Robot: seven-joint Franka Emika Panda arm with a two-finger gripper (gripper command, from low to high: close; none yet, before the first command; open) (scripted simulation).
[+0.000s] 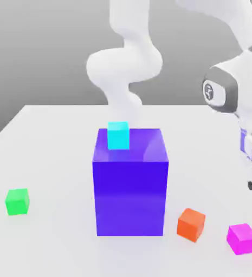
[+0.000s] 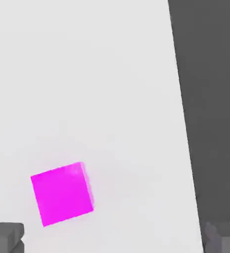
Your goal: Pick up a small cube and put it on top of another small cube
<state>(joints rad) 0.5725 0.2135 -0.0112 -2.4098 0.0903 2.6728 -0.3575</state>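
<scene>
The small magenta cube rests on the white table at the front of the exterior view's right. The small green cube sits far across the table at the exterior view's left. The arm's hand hangs at the right edge, above the magenta cube. In the hand view my gripper is open, its grey fingertips spread wide with nothing between them. The magenta cube lies on the table below, nearer one fingertip and untouched.
A big blue-purple block stands mid-table with a cyan cube on top, between the two small cubes. An orange cube lies just left of the magenta one. The table edge runs near the magenta cube.
</scene>
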